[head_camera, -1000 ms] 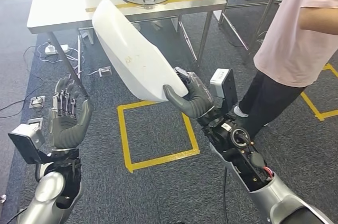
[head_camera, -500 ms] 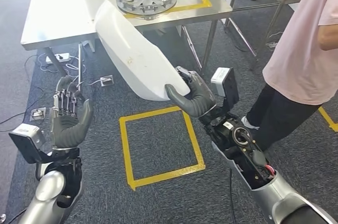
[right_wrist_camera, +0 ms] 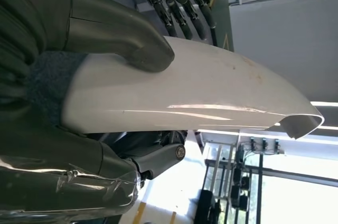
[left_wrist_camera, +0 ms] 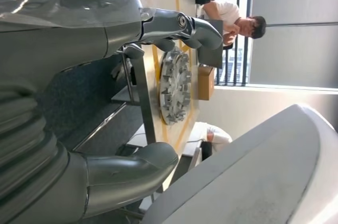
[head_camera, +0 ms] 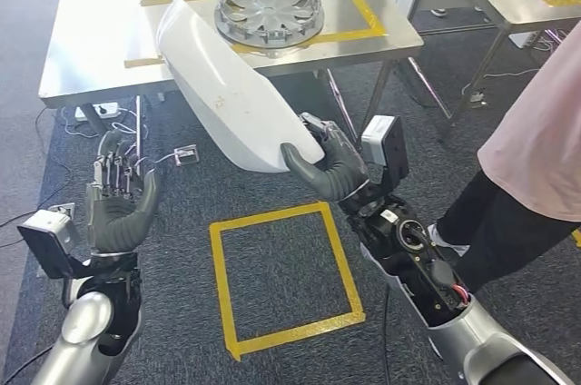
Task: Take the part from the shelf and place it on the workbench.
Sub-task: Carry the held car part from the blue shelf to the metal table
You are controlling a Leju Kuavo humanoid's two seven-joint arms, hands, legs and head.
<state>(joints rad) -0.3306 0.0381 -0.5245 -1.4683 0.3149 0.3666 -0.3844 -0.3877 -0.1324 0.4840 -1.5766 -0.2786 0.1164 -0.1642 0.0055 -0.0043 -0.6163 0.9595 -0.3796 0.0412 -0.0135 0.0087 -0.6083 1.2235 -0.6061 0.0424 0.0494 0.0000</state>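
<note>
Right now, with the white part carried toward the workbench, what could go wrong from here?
1. The right hand grips the long white part only at its near end; the far end overhangs and could lever loose.
2. The part's far end sits close to the silver wheel cover on the workbench, so lowering it could knock the cover.
3. The left hand hangs open, giving no support, and a person stands close on the right.

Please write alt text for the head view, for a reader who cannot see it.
The robot's right hand holds a long white part raised toward a metal workbench, where a round silver wheel cover lies. Its left hand hangs with nothing in it over dark carpet; a person stands at right.
</note>
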